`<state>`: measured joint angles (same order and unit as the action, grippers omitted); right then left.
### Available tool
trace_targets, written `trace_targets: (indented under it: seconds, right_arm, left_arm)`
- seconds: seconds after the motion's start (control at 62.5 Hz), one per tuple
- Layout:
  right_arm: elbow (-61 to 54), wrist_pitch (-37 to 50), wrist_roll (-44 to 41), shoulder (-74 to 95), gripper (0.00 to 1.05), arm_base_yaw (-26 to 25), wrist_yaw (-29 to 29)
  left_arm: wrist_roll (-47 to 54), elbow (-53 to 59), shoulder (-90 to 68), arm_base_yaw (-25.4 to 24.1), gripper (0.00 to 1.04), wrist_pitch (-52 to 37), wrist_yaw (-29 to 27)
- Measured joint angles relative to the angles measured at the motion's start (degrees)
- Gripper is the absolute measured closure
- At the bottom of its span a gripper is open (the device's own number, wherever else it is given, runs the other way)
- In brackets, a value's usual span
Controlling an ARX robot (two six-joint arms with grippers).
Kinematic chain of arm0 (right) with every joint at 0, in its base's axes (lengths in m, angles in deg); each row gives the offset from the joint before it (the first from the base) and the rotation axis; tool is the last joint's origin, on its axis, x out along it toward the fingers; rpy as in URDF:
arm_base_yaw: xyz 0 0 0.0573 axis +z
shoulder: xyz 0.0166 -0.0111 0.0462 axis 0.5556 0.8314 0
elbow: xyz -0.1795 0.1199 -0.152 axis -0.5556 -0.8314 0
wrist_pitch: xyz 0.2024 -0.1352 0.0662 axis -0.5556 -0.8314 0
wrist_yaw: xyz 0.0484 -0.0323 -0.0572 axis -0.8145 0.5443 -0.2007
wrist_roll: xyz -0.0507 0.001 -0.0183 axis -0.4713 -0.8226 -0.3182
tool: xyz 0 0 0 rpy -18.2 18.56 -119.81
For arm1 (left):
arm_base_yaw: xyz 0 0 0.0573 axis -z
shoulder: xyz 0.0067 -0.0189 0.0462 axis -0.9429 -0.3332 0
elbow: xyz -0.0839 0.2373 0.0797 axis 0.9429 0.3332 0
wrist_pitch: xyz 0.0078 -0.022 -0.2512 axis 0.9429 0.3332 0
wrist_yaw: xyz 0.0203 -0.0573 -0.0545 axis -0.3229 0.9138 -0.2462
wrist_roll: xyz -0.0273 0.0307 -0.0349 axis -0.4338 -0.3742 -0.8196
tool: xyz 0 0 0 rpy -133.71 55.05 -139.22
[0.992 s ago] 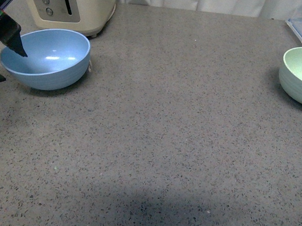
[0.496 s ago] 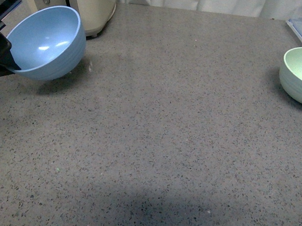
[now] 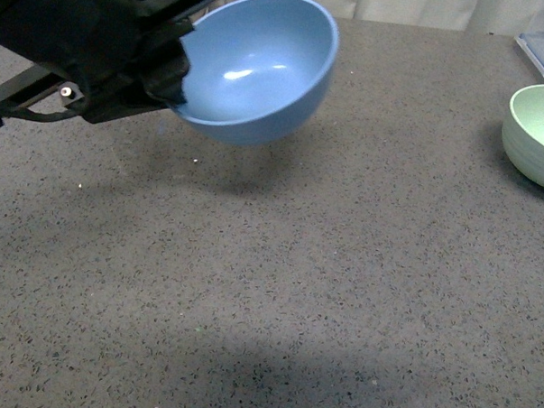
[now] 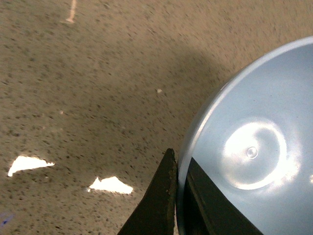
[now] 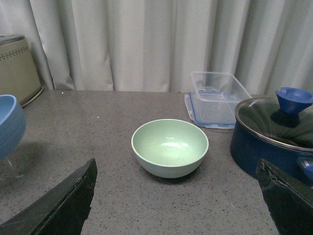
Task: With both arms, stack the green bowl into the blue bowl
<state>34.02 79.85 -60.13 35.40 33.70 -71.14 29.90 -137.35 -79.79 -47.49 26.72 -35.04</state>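
The left pincer (image 3: 182,81) pinches the blue bowl (image 3: 260,68) by its rim, one finger inside and the other outside the wall. In the left wrist view the two dark fingers (image 4: 159,200) sit tight against either side of the pale rim, with the smooth inside of the bowl (image 4: 254,156) catching a round glare. The bowl hangs clear of the counter (image 3: 277,286), over its far left-centre part. It is tilted so that its opening faces up and toward the left. A soft shadow lies on the counter just under it. The black left arm reaches in from the far left.

The green bowl (image 3: 539,134) stands upright on the counter at the far right, cut by the edge of the front view and well apart from the blue bowl. Nothing touches it. The right wrist view shows it whole (image 5: 169,147) and empty, with the right pincer (image 5: 176,169) spread wide on the near side of it. Its two dark fingers (image 5: 58,205) are well apart and hold nothing.

Beyond the green bowl lies a clear box (image 5: 215,98) with a blue-edged lid. Near the green bowl stands a dark blue pot (image 5: 266,147) under a glass lid with a blue knob. A beige appliance (image 5: 14,63) sits at the far edge before a pale curtain (image 5: 146,44).
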Motion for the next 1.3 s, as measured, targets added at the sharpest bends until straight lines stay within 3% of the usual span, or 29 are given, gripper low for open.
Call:
trace_targets:
  seconds: [0.448, 0.864, 1.056, 1.248, 1.296]
  right_arm:
    - [0.0, 0.0, 0.0, 0.0, 0.09, 0.0, 0.0]
    - [0.0, 0.0, 0.0, 0.0, 0.09, 0.0, 0.0]
    - [0.0, 0.0, 0.0, 0.0, 0.09, 0.0, 0.0]
    - [0.0, 0.0, 0.0, 0.0, 0.09, 0.0, 0.0]
    - [0.0, 0.0, 0.0, 0.0, 0.09, 0.0, 0.0]
  left_arm:
    - [4.4, 1.9, -0.5, 4.2, 1.01, -0.5, -2.7]
    - [4.5, 2.5, -2.3, 6.6, 1.01, 0.3, -0.6]
    - [2.9, 2.7, -2.2, 5.1, 0.69, -0.6, -0.2]
    - [0.3, 5.2, 5.6, -3.3, 0.24, -4.0, -1.0]
    - [0.1, 5.9, 8.0, -5.4, 0.17, -4.3, -0.7]
